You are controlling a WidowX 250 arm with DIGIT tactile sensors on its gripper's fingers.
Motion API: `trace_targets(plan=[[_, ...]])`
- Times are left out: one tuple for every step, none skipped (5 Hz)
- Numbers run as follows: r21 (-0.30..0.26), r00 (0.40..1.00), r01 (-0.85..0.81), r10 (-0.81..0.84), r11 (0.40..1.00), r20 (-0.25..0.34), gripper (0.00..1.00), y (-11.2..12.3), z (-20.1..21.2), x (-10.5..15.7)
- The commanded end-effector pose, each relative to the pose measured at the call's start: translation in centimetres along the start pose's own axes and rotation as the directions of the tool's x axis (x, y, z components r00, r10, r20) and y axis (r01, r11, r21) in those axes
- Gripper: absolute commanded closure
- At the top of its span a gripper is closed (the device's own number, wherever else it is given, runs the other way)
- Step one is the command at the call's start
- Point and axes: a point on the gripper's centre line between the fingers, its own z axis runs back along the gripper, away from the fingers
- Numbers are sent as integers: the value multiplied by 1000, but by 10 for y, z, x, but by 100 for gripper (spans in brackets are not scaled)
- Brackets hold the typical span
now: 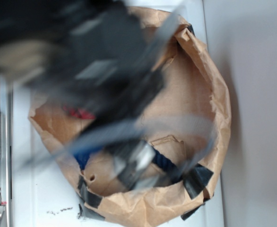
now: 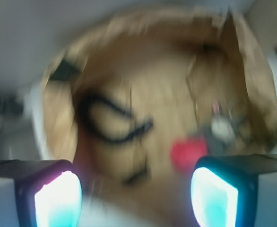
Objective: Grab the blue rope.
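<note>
The blue rope (image 2: 111, 122) is seen in the wrist view as a dark loop lying on the brown paper floor of a crumpled paper bag (image 2: 252, 94). The picture is much blurred, but the bend of the loop is seen toward the left and the two strands run toward the right, so the long axis lies roughly left to right in that view, a little tilted downward on the right. A short dark piece (image 2: 137, 176) is seen just below the loop; whether it belongs to the rope cannot be told. In the exterior view only a small dark navy twisted part of the rope (image 1: 166, 161) is visible, near the lower rim of the bag, and the rest is hidden by the arm.

To the right of the rope in the wrist view a red blurred object (image 2: 188, 152) is lying, and beyond it a small grey object (image 2: 220, 126) which cannot be identified.

The pincer (image 2: 136, 196) is held above the bag with its two fingers (image 2: 58, 198) wide apart, and nothing is between them. The rope is well apart from the fingertips.

The bag is patched with black tape (image 1: 197, 182) at its rim and stands on a white tabletop (image 1: 34, 198). The arm (image 1: 96, 61) is strongly blurred in the exterior view.
</note>
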Motion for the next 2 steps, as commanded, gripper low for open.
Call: trace_targets(plan=[[4,976,-188,187,982,116,0,42,-69,50],[-21,974,-206,207,978,92,0,31,-116,42]])
